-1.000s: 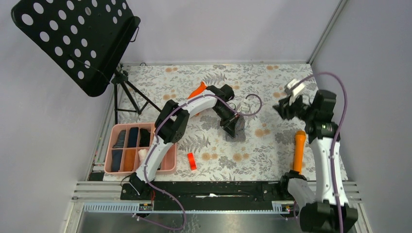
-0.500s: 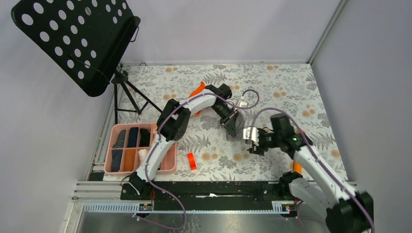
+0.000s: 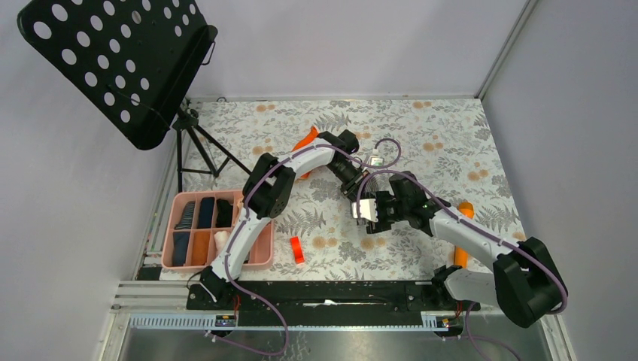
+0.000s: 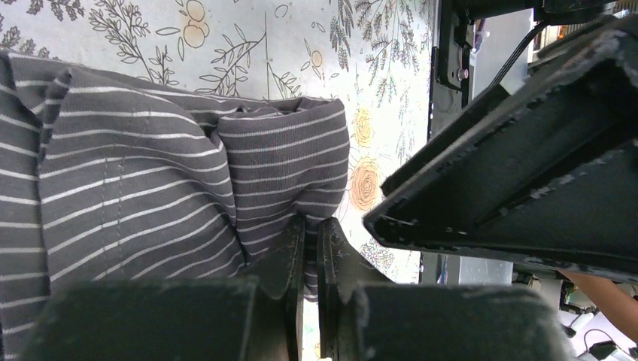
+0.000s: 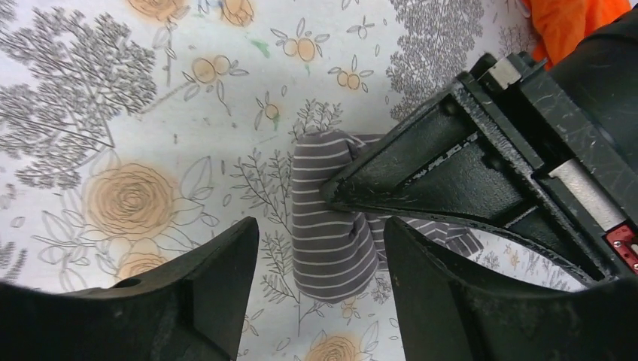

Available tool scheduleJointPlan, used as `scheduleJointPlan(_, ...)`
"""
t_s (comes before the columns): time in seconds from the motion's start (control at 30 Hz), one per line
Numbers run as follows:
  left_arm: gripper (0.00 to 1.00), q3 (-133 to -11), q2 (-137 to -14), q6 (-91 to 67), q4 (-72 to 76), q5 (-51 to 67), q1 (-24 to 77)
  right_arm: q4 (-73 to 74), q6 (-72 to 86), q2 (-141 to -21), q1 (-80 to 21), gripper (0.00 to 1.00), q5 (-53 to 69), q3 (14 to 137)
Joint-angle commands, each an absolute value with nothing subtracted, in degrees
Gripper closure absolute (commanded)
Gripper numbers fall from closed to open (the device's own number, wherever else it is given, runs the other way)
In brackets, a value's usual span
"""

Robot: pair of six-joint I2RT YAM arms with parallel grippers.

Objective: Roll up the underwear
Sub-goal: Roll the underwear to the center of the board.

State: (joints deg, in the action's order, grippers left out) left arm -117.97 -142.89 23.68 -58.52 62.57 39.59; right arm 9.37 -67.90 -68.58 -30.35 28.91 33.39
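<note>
The grey striped underwear [image 4: 150,180] lies partly rolled on the flowered table at centre, mostly hidden under both grippers in the top view [image 3: 369,204]. My left gripper [image 4: 311,226] is shut on a fold at the roll's edge, seen from above [image 3: 358,194]. My right gripper [image 5: 320,226] is open, its fingers either side of the roll's end [image 5: 331,233], just above the table [image 3: 372,216]. The bright orange underwear [image 3: 305,141] lies behind the left arm and shows in the right wrist view [image 5: 572,22].
A pink divided tray [image 3: 261,254] with rolled garments sits at the near left. A small red block [image 3: 297,250] lies beside it. A long orange cylinder [image 3: 460,254] lies under the right arm. A black perforated stand [image 3: 120,60] on a tripod is at the far left.
My right arm has swung from the far right to the table's centre and come down open at the grey underwear. My left gripper has stayed on the cloth, barely moving.
</note>
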Motion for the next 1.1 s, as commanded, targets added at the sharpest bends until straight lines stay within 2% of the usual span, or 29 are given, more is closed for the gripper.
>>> scheduleJointPlan(0.0,1.00,-117.6,-145.1,24.3,-56.0,60.7,39.5,3.0,-70.5,-70.8,-30.9,0.31,25.2,31.6)
scheduleJointPlan(0.17,1.00,-117.6,-145.4,24.0,-55.7,60.8,39.2,1.8,-71.5,-74.6,-30.9,0.32,25.0,30.9)
scheduleJointPlan(0.33,1.00,-117.3,-145.4,24.0,-55.7,61.0,39.0,3.1,-70.9,-79.1,-30.9,0.44,24.2,33.3)
scheduleJointPlan(0.4,1.00,-117.3,-145.3,23.9,-55.8,60.9,38.8,5.3,-70.9,-80.6,-30.9,0.56,24.2,35.0)
scheduleJointPlan(0.47,1.00,-117.3,-144.9,22.8,-54.8,60.2,38.3,9.5,-71.3,-81.5,-30.9,0.77,25.5,37.1)
scheduleJointPlan(0.5,0.97,-117.0,-144.5,21.0,-53.4,59.9,37.6,12.2,-71.6,-81.9,-30.9,0.84,26.5,38.4)
scheduleJointPlan(0.53,0.91,-116.7,-143.6,19.4,-52.1,59.8,36.8,15.4,-72.0,-82.3,-30.9,0.90,27.6,39.8)
scheduleJointPlan(0.57,0.80,-116.4,-142.7,18.1,-51.2,59.4,35.8,17.7,-71.7,-82.8,-30.9,0.95,29.0,41.3)
scheduleJointPlan(0.6,0.75,-116.2,-141.3,17.7,-50.7,59.1,34.5,19.9,-71.1,-83.1,-30.9,0.97,29.6,42.1)
scheduleJointPlan(0.77,0.65,-112.2,-131.7,15.5,-46.1,58.6,27.4,30.1,-68.8,-85.8,-30.6,1.00,32.4,47.8)
scheduleJointPlan(0.97,0.64,-107.4,-119.9,16.3,-43.8,53.5,23.7,37.2,-61.0,-91.2,-26.5,1.00,37.9,53.0)
scheduleJointPlan(1.07,0.64,-100.3,-112.7,15.2,-37.3,50.1,23.7,40.6,-58.0,-96.8,-23.3,1.00,40.5,57.3)
